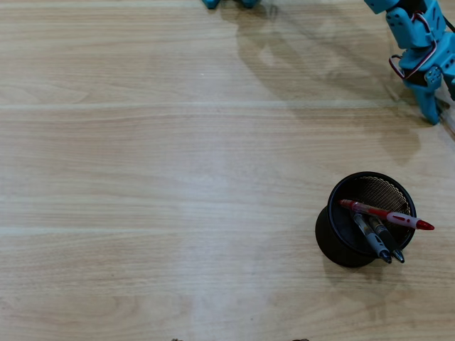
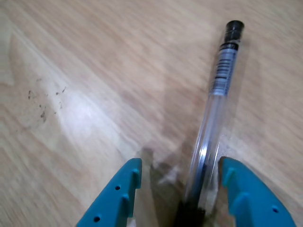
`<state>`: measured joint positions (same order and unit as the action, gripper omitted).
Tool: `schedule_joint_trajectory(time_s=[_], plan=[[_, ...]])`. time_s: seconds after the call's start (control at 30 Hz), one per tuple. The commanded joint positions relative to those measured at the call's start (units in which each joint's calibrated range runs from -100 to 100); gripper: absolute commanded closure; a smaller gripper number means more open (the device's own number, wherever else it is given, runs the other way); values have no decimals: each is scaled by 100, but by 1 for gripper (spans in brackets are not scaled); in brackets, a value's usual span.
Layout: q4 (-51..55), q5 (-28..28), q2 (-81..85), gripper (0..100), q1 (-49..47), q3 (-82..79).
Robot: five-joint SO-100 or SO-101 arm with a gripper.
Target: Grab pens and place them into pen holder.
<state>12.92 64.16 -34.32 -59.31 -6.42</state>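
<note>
Down at the wrist view, the gripper (image 2: 182, 189) comes in from six o'clock, its two blue fingers (image 2: 118, 196) spread fairly wide apart. A clear pen (image 2: 213, 113) lies on the table (image 2: 85, 94) between them, its barrel running up toward one o'clock and ending in a black cap, with a barcode label just below that cap. The pen sits much closer to the right-hand finger than the left one, right alongside it; whether that finger actually touches the barrel I cannot tell. Nothing is clamped: the jaws stand open around the pen's lower end, and the pen rests flat on the wood. A few dark specks mark the table out at ten o'clock.

From overhead, the holder (image 1: 334, 234) stands at about four o'clock on the table, a black mesh cup. A red pen (image 1: 387, 215) lies across its mouth, tip poking past the rim toward three o'clock. Two dark pens (image 1: 377, 241) lean inside beside it, their ends sticking out over the rim at five o'clock.

Farther off, at one o'clock, the blue arm (image 1: 419, 42) reaches down from the top corner, its links stacked steeply and the gripper end low against the table by the right edge. The clear pen cannot be made out from here.
</note>
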Motion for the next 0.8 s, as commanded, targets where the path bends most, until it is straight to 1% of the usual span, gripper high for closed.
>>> schedule_joint_trajectory(time_s=[0.0,0.2,0.23,0.3,0.37,0.4,0.43,0.6,0.67,0.77], plan=[[-617,-75,304,82,-61,-838],[-1159,-96,626,83,-5,-1563],[-1262,-170,668,84,11,-1689],[-1640,-358,795,89,76,-2088],[-1846,-358,905,92,108,-2359],[-1941,-347,1006,97,165,-2586],[-1941,-379,1057,98,237,-2667],[-1872,-400,1463,98,519,-3020],[-1872,-583,1691,98,713,-2993],[-1932,-1126,2113,98,1076,-2731]])
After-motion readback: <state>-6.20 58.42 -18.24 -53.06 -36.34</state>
